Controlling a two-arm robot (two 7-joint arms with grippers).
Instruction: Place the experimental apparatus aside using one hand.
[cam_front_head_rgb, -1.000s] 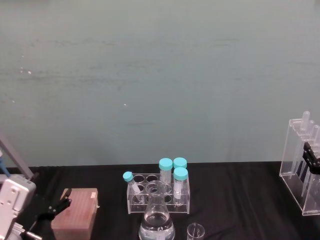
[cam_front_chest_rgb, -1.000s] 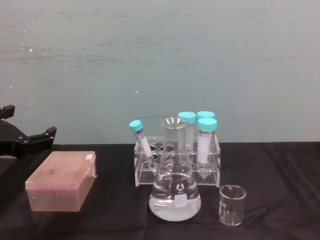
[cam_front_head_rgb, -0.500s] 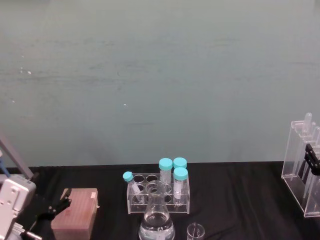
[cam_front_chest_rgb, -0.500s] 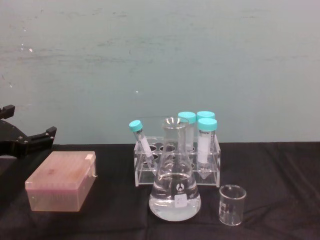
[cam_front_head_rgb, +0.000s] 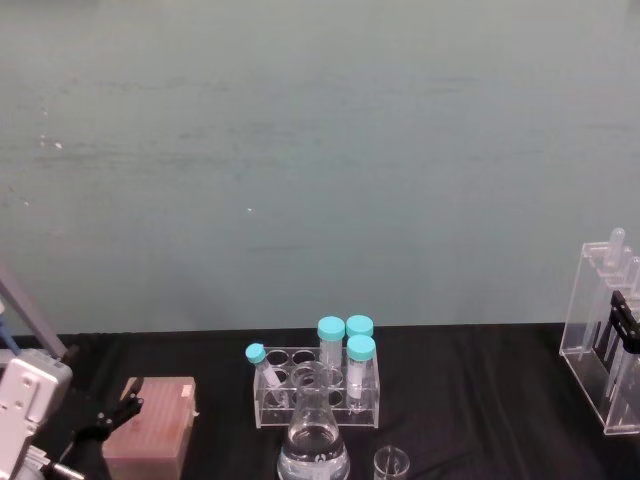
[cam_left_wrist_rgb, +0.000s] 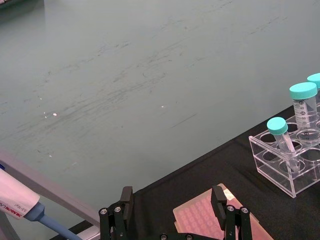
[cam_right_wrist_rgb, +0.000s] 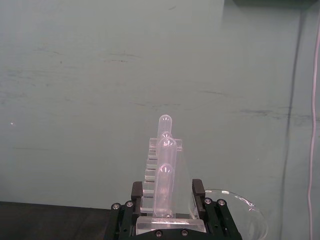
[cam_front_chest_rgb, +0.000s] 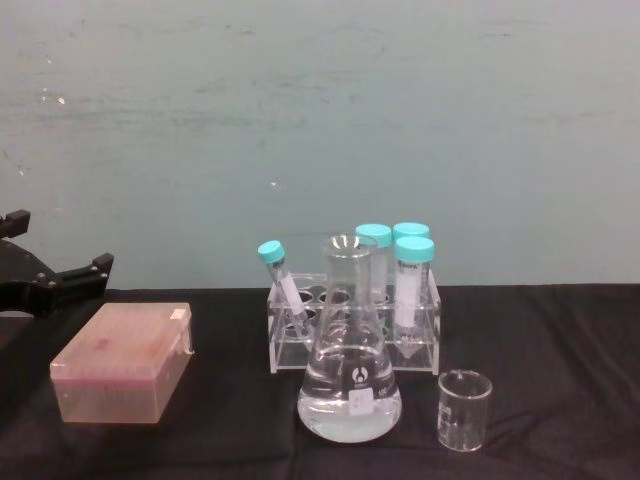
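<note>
My right gripper is clamped on the acrylic stand, which has edged slightly further toward 3 o'clock, nearly aside. The flask and beaker wait at 6 o'clock. The left gripper sits parked at 8 o'clock, fingers wide.

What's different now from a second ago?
The right claw, shut on the clear tube stand, carried it slightly lower and rightward. The left claw, flask, beaker, capped-tube rack and pink box stayed put.
</note>
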